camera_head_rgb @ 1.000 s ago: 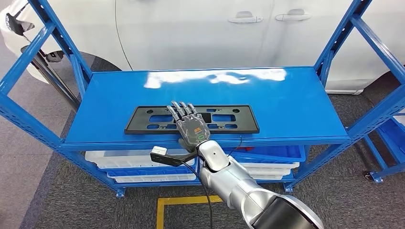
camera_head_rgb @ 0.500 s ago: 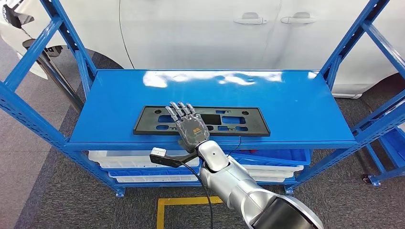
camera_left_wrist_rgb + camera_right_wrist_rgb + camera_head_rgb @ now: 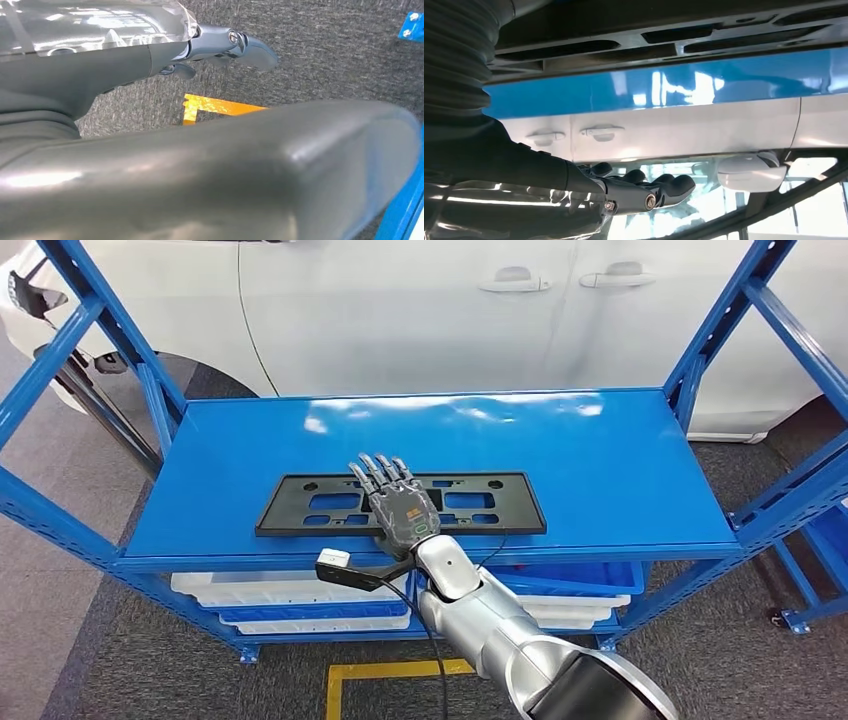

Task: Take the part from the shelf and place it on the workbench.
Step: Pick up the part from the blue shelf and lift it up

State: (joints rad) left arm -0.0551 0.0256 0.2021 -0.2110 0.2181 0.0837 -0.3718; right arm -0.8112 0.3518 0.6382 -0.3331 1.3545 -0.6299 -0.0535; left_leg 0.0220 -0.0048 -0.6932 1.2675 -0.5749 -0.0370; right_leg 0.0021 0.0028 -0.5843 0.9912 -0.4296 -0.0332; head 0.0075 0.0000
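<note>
The part (image 3: 500, 503) is a long flat black plate frame with cut-outs, lying along the front of the blue shelf board (image 3: 610, 460). My right hand (image 3: 398, 505) reaches over the front edge and is spread above the part's middle, fingers pointing to the back. In the right wrist view the part (image 3: 664, 50) and the right hand (image 3: 639, 192) have a gap between them, and the hand holds nothing. My left hand (image 3: 220, 42) hangs over the grey carpet with nothing in it.
Slanted blue uprights (image 3: 720, 330) frame the shelf on both sides. White bins (image 3: 270, 590) and a blue bin (image 3: 575, 580) sit on the lower level. A white car (image 3: 420, 310) stands close behind. Yellow tape (image 3: 390, 672) marks the floor in front.
The whole picture swayed right and then back left, so the camera has moved. My right hand stays spread over the part's middle, and the part lies in the same place on the shelf.
</note>
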